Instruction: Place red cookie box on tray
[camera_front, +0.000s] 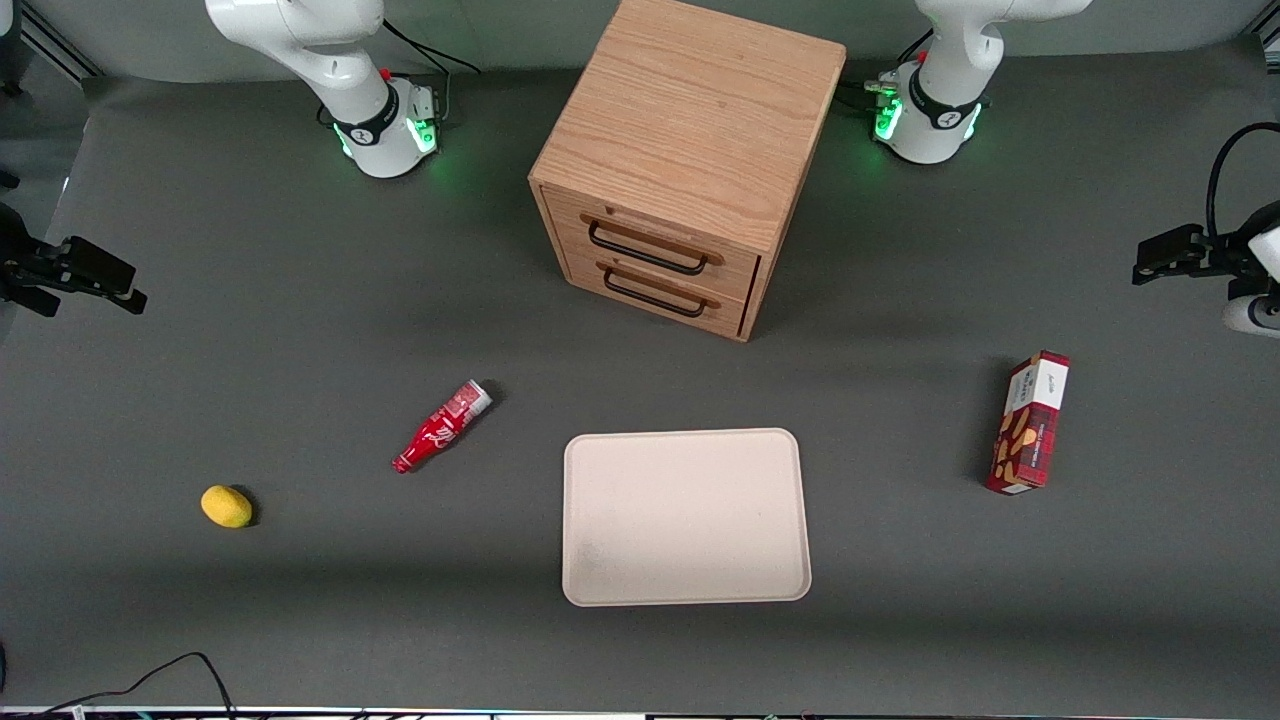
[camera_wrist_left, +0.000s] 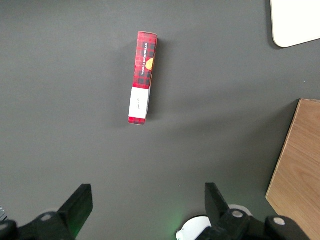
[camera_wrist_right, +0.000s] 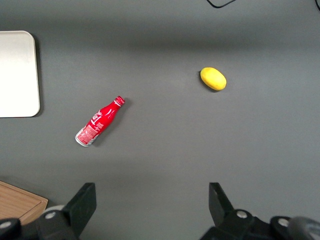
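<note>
Front view: gripper (camera_front: 1160, 255) open, above red cookie box (camera_front: 1029, 423).

The red cookie box (camera_front: 1029, 422) (camera_wrist_left: 142, 78) lay flat on the table, a long narrow dark-red plaid carton with a white panel and golden cookie pictures, pointing roughly from 12 to 6 o'clock. At about its 9 o'clock, well apart, the cream tray (camera_front: 684, 516) (camera_wrist_left: 295, 20) lay flat, rounded-cornered, low-rimmed.

The rig line requires it: the gripper (camera_wrist_left: 145, 202) hung above the table near the box, fingers spread.
</note>
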